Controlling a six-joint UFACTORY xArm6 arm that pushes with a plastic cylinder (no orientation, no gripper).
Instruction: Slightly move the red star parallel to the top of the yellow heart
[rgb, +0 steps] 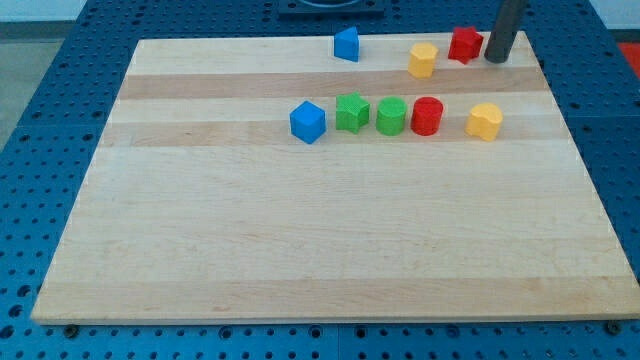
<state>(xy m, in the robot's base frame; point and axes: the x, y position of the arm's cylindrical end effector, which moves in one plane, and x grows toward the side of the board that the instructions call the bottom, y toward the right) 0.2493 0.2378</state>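
Note:
The red star (464, 44) sits near the view's top right on the wooden board (300, 250). My tip (495, 60) stands just right of the red star, very close to it; I cannot tell whether they touch. A yellow block that looks like the heart (485, 121) lies below them, at the right end of a row. Another yellow block, with flat sides (423, 59), lies just left of the red star.
A blue block (346, 44) sits at the top centre. A row runs from left to right: blue cube (308, 121), green star (352, 111), green cylinder (391, 116), red rounded block (427, 116). The board's top-right corner is close to my tip.

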